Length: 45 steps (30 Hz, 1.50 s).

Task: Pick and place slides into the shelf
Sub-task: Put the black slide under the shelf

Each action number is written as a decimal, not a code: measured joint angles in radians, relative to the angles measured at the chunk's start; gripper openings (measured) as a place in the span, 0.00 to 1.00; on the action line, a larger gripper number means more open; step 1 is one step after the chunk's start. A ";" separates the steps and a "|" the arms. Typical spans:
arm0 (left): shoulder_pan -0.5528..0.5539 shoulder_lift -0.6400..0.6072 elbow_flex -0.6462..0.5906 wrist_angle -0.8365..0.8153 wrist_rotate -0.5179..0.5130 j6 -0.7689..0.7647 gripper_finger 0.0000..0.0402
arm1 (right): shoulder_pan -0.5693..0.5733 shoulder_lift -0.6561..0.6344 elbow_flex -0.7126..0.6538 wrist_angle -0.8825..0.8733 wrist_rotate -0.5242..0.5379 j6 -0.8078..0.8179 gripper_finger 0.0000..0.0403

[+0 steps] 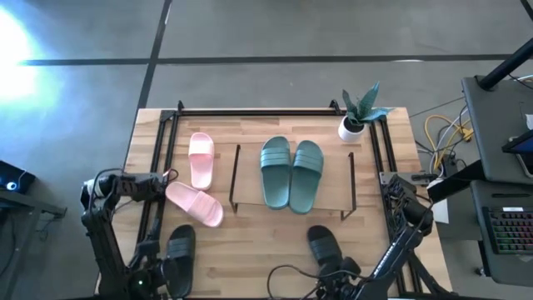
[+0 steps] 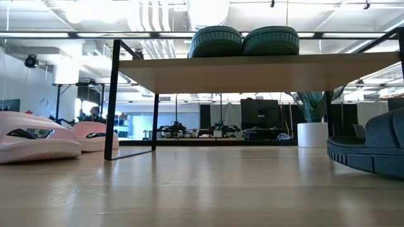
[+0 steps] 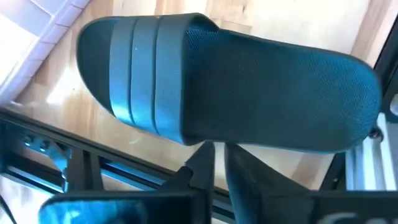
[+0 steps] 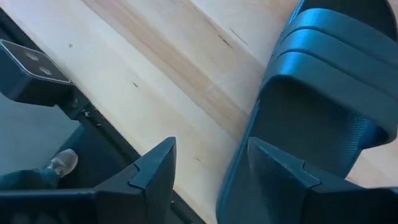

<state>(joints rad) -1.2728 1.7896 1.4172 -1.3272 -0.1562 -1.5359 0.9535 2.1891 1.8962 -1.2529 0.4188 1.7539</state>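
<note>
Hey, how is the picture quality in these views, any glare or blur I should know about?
High view: strong glare washes out the floor at upper left; the shelf and teal slides read clearly. Low view: bright ceiling lights, near tabletop soft. Left wrist view: black slide fills the frame, slightly blurred.

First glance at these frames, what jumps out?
Two teal-green slides sit side by side on the shelf at mid-table. Two pale pink slides lie on the table to its left. The black slides lie at the near edge, one by each gripper: left shut, right open.
</note>
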 joint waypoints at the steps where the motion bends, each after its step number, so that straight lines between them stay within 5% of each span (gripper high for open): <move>1: -0.001 0.003 0.004 0.001 -0.001 -0.004 0.08 | -0.001 0.000 -0.003 -0.001 0.000 -0.008 0.49; 12: 0.000 0.009 -0.041 0.000 -0.069 -0.004 0.32 | -0.017 0.000 -0.072 -0.023 -0.003 0.025 0.51; 29: 0.023 0.059 -0.175 -0.034 -0.133 -0.017 0.33 | -0.017 0.000 -0.079 -0.018 -0.034 0.036 0.51; 41: 0.097 0.054 -0.208 0.073 -0.188 0.097 0.03 | -0.027 -0.005 -0.025 -0.020 -0.050 0.029 0.51; 45: 0.109 0.028 -0.208 0.107 -0.221 0.105 0.01 | -0.034 -0.006 0.012 -0.028 -0.042 0.002 0.51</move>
<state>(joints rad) -1.1642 1.8174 1.2094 -1.2199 -0.3774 -1.4311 0.9196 2.1830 1.9086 -1.2808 0.3763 1.7555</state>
